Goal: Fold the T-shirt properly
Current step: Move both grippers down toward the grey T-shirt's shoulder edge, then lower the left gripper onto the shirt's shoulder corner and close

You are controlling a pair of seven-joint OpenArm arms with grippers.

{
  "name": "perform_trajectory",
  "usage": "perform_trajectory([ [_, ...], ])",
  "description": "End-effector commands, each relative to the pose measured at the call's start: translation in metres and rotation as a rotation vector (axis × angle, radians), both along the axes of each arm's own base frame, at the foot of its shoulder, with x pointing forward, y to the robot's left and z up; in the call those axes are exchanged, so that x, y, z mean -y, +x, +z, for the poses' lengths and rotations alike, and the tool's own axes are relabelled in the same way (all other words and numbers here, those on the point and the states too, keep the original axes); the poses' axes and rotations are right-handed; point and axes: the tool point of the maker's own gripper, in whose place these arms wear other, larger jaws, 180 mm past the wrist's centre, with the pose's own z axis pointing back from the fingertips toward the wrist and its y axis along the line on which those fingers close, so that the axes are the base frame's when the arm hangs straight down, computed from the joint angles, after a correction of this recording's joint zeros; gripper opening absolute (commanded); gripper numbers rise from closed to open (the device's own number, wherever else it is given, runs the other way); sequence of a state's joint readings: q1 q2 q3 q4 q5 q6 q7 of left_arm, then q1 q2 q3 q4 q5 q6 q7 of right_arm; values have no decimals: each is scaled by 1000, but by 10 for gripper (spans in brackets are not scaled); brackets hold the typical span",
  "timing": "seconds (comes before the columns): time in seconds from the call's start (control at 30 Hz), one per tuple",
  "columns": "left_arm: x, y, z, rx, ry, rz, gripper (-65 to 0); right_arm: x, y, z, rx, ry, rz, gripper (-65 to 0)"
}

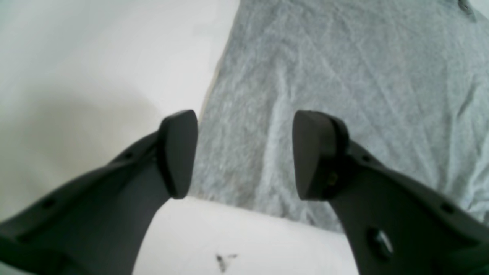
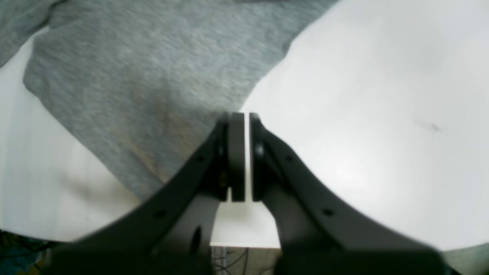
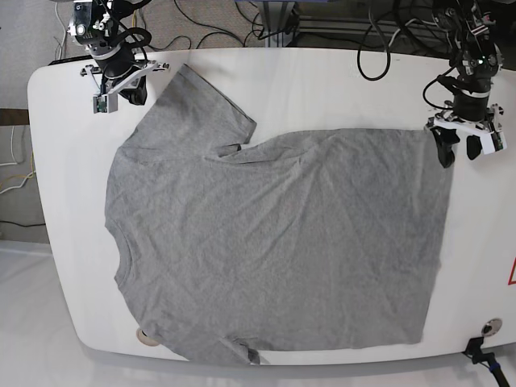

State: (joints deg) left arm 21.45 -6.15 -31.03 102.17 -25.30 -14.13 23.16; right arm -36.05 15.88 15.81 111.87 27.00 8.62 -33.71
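The left gripper (image 1: 244, 154), jaws apart over the T-shirt (image 3: 274, 242) far right corner, should drop lower and pinch only that corner, while the right gripper (image 2: 246, 156) is closed on nothing.

White table (image 3: 322, 81) — black cables (image 3: 242, 24) on the floor behind it.

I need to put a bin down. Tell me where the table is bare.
Free: the strip of white table along the far edge, between the right gripper and the left gripper, and a narrow strip beside the neck. Crowded: the T-shirt covers the middle of the table.
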Motion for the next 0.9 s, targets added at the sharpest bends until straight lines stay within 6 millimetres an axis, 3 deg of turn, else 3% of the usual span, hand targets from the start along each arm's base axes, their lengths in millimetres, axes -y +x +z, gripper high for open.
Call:
perform_trajectory([
  [0.0, -4, 1, 10, 30, 19, -3, -275, 5, 5, 7, 28, -13, -1, -637],
  [0.2, -9, -7, 8, 18, 31, 1, -266, 10, 1, -1, 8, -40, -1, -639],
  [0.43, -10, -11, 6, 6, 34, -8, -192, 15, 2, -5, -1, -54, -7, -642],
  [0.87, -19, -15, 1, 6, 43, -8, -167, 13, 6, -3, 10, -50, 0, -646],
])
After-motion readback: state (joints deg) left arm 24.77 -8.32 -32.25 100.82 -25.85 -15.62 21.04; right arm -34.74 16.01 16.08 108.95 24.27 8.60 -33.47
